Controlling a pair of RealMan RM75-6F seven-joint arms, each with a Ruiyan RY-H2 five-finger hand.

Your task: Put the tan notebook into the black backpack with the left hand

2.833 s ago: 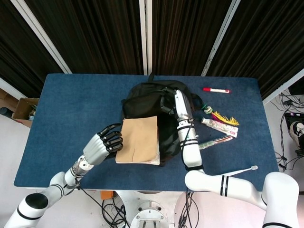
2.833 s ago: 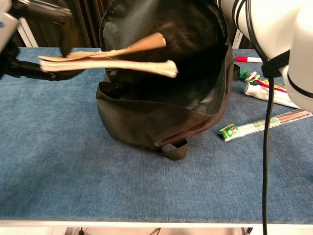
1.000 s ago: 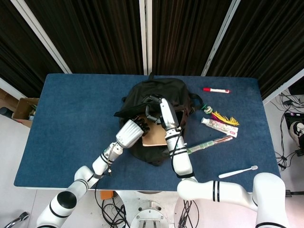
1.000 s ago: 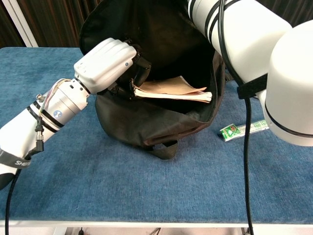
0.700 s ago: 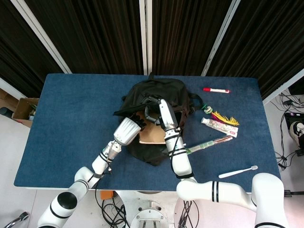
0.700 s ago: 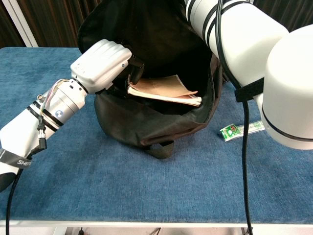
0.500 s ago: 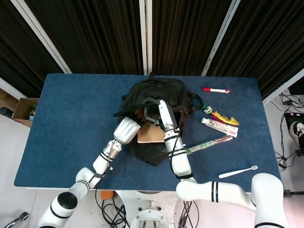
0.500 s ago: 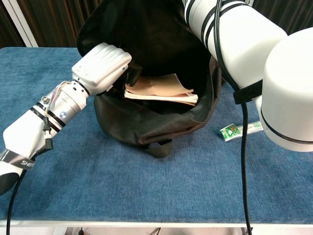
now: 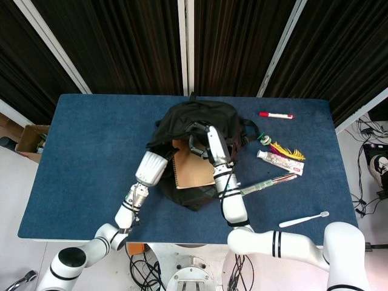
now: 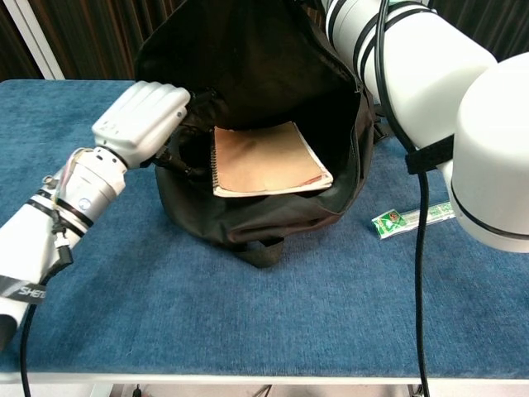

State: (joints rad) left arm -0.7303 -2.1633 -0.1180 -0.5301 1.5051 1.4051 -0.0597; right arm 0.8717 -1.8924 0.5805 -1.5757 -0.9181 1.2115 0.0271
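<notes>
I see the tan spiral-bound notebook (image 10: 266,160) lying flat inside the open mouth of the black fabric backpack (image 10: 264,217), its wire binding along the edge nearest my left hand (image 10: 140,120). In the head view the same notebook (image 9: 193,173) shows as a tan rectangle framed by the backpack (image 9: 206,115) opening.

My left hand sits at the backpack's left rim, just beside the notebook's bound edge. From the chest view its white back faces the camera and the dark fingers (image 10: 178,153) curl down at the rim; I cannot tell whether they touch the notebook or pinch the fabric. In the head view that hand (image 9: 151,165) is only a white knuckle block against the bag's side.

My right hand (image 9: 200,138) is up at the top of the backpack opening, dark fingers hooked on the upper flap, holding the mouth wide; the chest view shows only its white forearm.

To the right of the backpack on the blue cloth-covered table (image 9: 85,151) lie a red-and-white marker (image 9: 276,114), a white toothpaste tube (image 9: 280,160), a long green-ended packet (image 10: 412,217) and, farthest from the bag, a white toothbrush (image 9: 303,219).
</notes>
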